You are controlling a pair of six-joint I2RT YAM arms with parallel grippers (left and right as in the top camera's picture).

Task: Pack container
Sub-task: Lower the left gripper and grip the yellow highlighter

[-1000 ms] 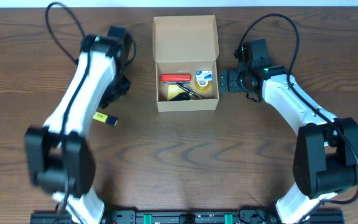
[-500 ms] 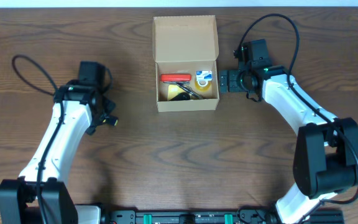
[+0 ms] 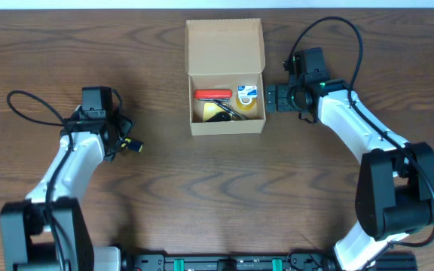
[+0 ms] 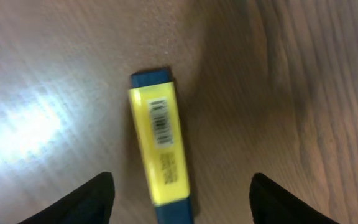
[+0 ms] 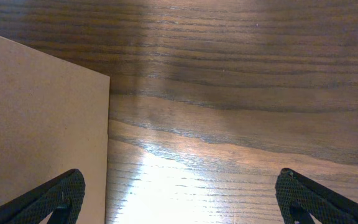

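Observation:
The container [image 3: 227,126] is a tan cardboard box at the table's top middle, its flap lid [image 3: 224,45] open and leaning back. Inside lie a red item [image 3: 212,95], a small yellow and white item [image 3: 246,95] and a black and yellow item [image 3: 221,111]. A yellow highlighter with blue ends [image 3: 131,144] lies on the table at the left. In the left wrist view the highlighter [image 4: 160,146] lies between my open left gripper's fingers [image 4: 182,196]. My left gripper [image 3: 117,139] hovers over it. My right gripper [image 3: 271,98] is open beside the container's right wall [image 5: 42,130].
The dark wood table [image 3: 224,196] runs out to a pale strip at the far edge. Black cables loop from both arms, one at the far left [image 3: 29,102] and one at the upper right [image 3: 337,34].
My left arm has swung down and left from beside the container and come over the highlighter. The right arm and the container have not moved.

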